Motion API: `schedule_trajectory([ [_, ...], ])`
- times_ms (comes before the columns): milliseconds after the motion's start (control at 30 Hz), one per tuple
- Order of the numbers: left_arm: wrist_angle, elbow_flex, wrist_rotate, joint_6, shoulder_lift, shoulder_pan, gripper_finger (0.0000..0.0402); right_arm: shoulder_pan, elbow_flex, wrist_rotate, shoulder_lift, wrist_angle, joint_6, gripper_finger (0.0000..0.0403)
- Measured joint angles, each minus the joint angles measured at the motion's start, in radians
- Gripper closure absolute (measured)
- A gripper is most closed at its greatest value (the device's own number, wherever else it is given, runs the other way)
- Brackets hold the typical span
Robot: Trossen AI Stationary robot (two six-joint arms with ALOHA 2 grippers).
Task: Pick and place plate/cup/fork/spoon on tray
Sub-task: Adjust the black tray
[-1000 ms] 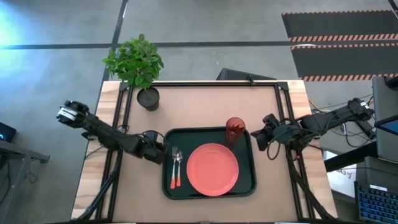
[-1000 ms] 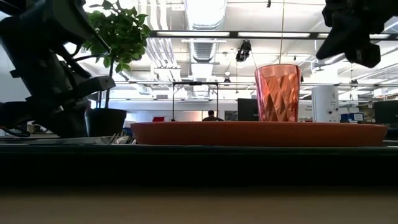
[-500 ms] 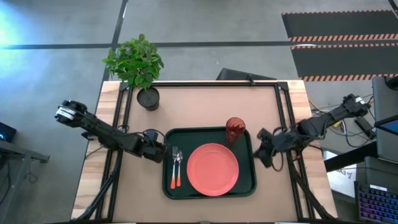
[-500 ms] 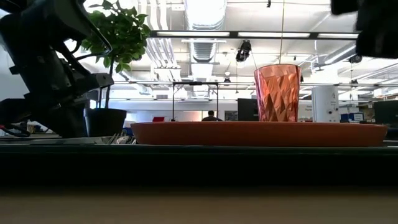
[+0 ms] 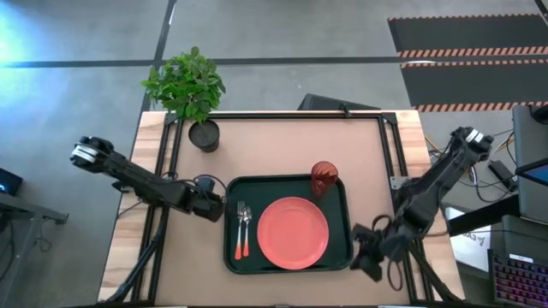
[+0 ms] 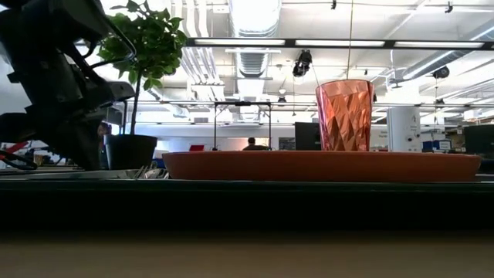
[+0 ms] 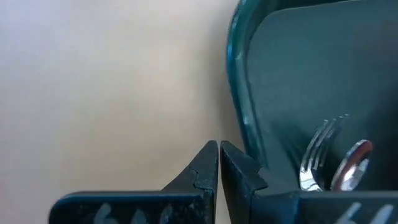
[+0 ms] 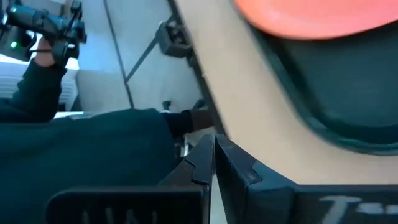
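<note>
The dark green tray (image 5: 342, 192) lies mid-table. On it rest the coral plate (image 5: 293, 232), the red-brown cup (image 5: 324, 178) upright at its far right corner, and the fork (image 5: 240, 229) and spoon (image 5: 248, 227) side by side at its left. My left gripper (image 5: 211, 206) is shut and empty, just outside the tray's left rim (image 7: 239, 99); the fork's tines (image 7: 317, 152) and the spoon's bowl (image 7: 352, 160) show past it. My right gripper (image 5: 363, 253) is shut and empty, off the tray's near right corner (image 8: 348, 118).
A potted plant (image 5: 201, 128) stands at the table's far left. Black frame rails (image 5: 390, 145) run along the table's sides. Bare tabletop lies beyond the tray. In the right wrist view a person's dark sleeve (image 8: 74, 155) shows beyond the table's edge.
My right gripper has swung from beside the cup toward the table's near edge along the tray's right side, turning as it went, and has left the low view. The tableware has stayed still.
</note>
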Motion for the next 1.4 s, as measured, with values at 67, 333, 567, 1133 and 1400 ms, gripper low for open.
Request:
schedule_trajectory([
  [67,-0.005,0.0,0.0,0.008,-0.014,0.0,0.0402,0.01,0.0,0.0,0.059,0.075,0.003,0.0394],
  [333,-0.071,0.0,0.008,0.06,-0.06,0.0,0.0402,0.012,-0.002,0.003,0.277,0.316,-0.044,0.0394],
  [567,-0.097,0.0,0.016,0.132,-0.109,0.0,0.0402,0.011,-0.009,0.053,0.389,0.315,0.021,0.0394],
  [1133,-0.084,0.0,0.052,0.188,-0.129,-0.001,0.0402,0.001,0.053,0.11,0.553,0.317,-0.045,0.0394],
  [1400,-0.087,0.0,0.048,0.191,-0.129,-0.001,0.0402,-0.059,0.049,0.133,0.552,0.285,-0.168,0.0394],
])
